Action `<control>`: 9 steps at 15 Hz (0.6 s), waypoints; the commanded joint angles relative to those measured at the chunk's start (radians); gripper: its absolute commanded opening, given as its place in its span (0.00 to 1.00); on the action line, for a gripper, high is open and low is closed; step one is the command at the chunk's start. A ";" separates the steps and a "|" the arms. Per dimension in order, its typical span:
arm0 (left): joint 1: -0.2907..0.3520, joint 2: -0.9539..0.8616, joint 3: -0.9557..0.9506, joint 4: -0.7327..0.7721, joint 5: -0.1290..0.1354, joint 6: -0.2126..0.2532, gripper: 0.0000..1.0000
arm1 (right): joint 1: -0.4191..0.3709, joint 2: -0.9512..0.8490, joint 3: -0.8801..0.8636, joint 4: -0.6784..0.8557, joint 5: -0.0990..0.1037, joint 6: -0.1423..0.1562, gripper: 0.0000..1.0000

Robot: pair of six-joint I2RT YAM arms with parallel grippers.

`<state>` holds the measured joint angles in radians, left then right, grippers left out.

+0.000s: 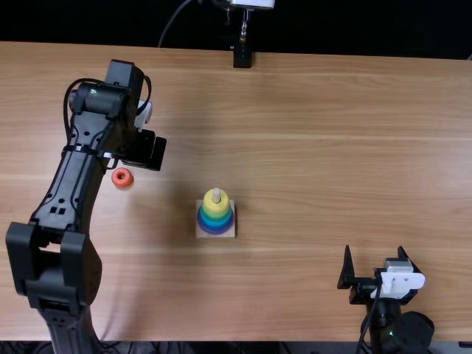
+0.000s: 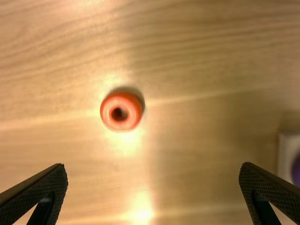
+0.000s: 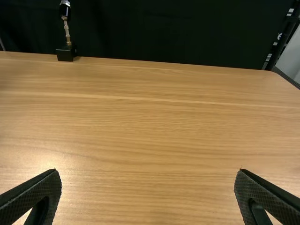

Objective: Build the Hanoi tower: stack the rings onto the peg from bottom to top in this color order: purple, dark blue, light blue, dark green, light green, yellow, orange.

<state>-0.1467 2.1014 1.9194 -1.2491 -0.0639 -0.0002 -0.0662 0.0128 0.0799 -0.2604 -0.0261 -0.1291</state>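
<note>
The orange ring [image 1: 122,177] lies flat on the bench [image 1: 317,140], its hole facing up, off the peg [image 1: 216,195] and well to the left of the stack. The left claw [image 1: 153,152] is above the bench near that ring, released and with nothing in its grasp; in the left wrist view its two fingers [image 2: 35,194] stand wide apart, and the ring touches neither of them. On the square wooden base [image 1: 200,233], the purple ring [image 1: 214,231] sits lowest, with blue rings [image 1: 215,223] over it, then green [image 1: 216,214], and the yellow ring [image 1: 216,205] on top. The tip of the peg pokes up through the yellow one. The base and a bit of the purple ring also show at the side of the left wrist view. The right claw [image 1: 374,248] is released too, its fingers spread and empty, at the near side of the bench, well to the right of the stack. A small black block [image 1: 242,56] stands at the far edge, before a dark cloth [image 1: 88,22].
</note>
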 commanded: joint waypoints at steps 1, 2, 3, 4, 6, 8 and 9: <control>0.016 0.040 -0.039 0.029 -0.017 0.011 1.00 | -0.007 -0.013 -0.068 -0.072 0.000 0.002 1.00; 0.018 0.054 -0.057 0.051 -0.017 0.011 1.00 | -0.007 -0.013 -0.068 -0.072 0.000 0.002 1.00; 0.027 0.074 -0.072 0.075 -0.013 0.009 1.00 | -0.007 -0.013 -0.068 -0.072 0.002 0.002 1.00; 0.044 0.092 -0.083 0.089 -0.008 0.009 1.00 | -0.007 -0.013 -0.068 -0.070 0.000 0.002 1.00; 0.062 0.109 -0.089 0.093 -0.006 0.011 1.00 | -0.007 -0.013 -0.068 -0.072 0.002 0.002 1.00; 0.079 0.128 -0.109 0.097 -0.004 0.011 1.00 | -0.007 -0.013 -0.068 -0.072 0.000 0.002 1.00; 0.082 0.129 -0.109 0.112 -0.002 0.011 1.00 | -0.007 -0.013 -0.068 -0.072 0.002 0.002 1.00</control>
<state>-0.0700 2.1990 1.8313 -1.1400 -0.0711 0.0002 -0.0662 0.0128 0.0799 -0.2600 -0.0257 -0.1287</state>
